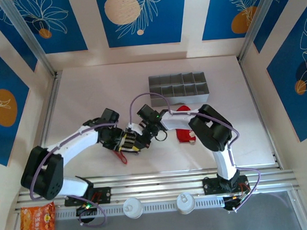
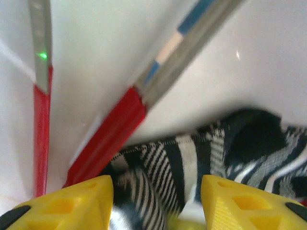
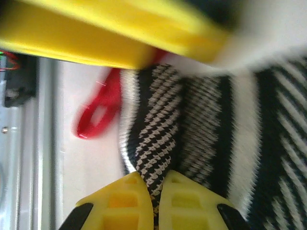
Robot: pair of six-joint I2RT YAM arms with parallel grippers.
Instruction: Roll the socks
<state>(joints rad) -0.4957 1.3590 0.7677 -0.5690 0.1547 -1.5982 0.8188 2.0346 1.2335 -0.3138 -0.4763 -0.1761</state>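
The black sock with grey-white stripes [image 1: 132, 141] lies bunched at the table's middle, between my two grippers. My left gripper [image 2: 157, 201] stands open over it, its yellow fingers [image 2: 88, 201] apart with striped fabric [image 2: 192, 153] between them. My right gripper [image 3: 156, 191] is shut on a fold of the striped sock [image 3: 158, 124]. In the top view the left gripper [image 1: 125, 140] and the right gripper [image 1: 144, 132] nearly touch. The red sock [image 1: 185, 135] lies to the right, partly hidden under the right arm.
Red-handled tongs [image 1: 122, 157] lie just in front of the grippers, with their handles [image 2: 110, 139] beside the sock and their loop [image 3: 98, 112] nearby. A grey compartment box [image 1: 179, 89] stands at the back. A snack bag [image 1: 37, 220] lies at the bottom left.
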